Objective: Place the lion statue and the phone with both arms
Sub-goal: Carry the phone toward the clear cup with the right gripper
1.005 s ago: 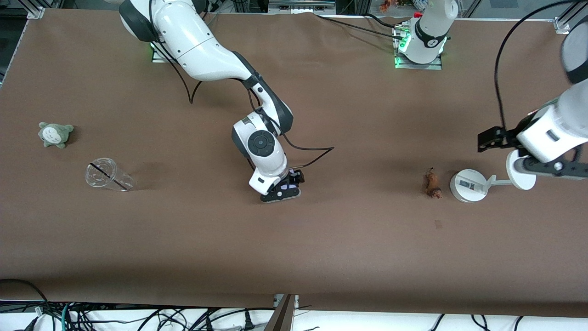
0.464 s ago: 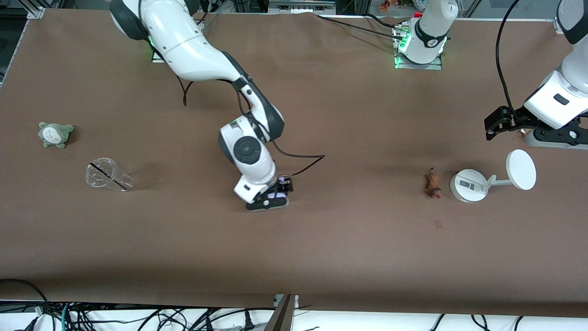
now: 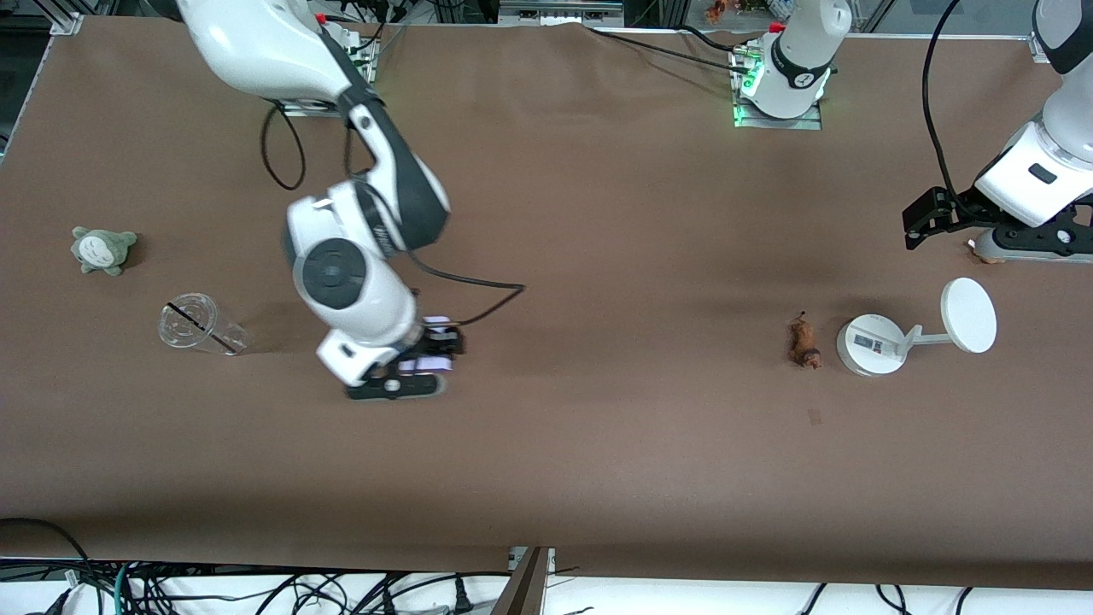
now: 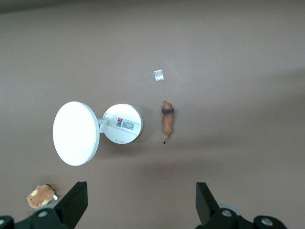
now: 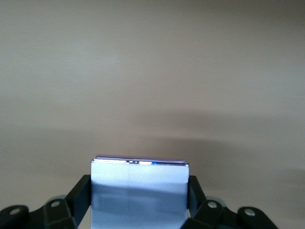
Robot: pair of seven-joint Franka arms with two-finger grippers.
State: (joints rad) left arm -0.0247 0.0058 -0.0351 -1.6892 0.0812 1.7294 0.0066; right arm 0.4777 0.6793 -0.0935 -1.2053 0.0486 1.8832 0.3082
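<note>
Over at the right arm's end: grey-green plush (image 3: 102, 249) well clear, clear plastic cup (image 3: 202, 325) lying on its side just beside the action. Right gripper (image 3: 408, 373) up over bare brown table (image 3: 598, 444), clamped tight on the phone (image 3: 434, 343), pale lavender face flat between the fingers (image 5: 82, 196). Plenty of open cloth toward mid-table and the camera for a set-down; only the cup close by.

Toward the left arm's end: lion statue (image 3: 802, 340) lying just beside the round base of the white stand (image 3: 871, 344), long axis running toward the camera. Left gripper (image 3: 926, 223) spread wide, empty, above a tan plush toy (image 4: 41, 196). Waiting.
</note>
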